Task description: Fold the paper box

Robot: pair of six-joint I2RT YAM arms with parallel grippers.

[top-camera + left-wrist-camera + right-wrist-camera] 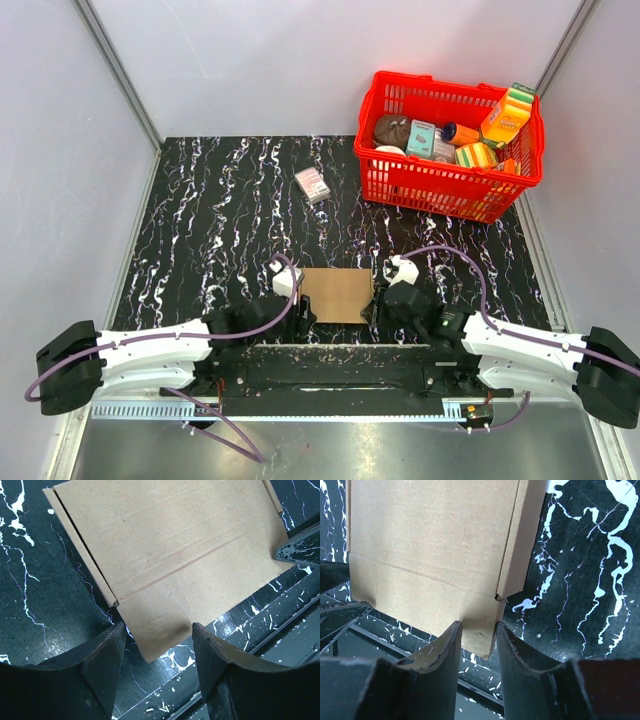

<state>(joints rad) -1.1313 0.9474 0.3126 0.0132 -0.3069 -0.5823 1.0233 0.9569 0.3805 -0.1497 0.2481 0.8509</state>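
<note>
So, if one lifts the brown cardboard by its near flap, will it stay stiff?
The paper box looks like thin cardboard lying flat, so it is probably light and may slide on the table when pushed. Its crease runs across the sheet, so it would likely hinge there rather than stay rigid.

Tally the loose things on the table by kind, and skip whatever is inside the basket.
Paper box: 1
Small carton: 1
Basket: 1
Total: 3
</note>
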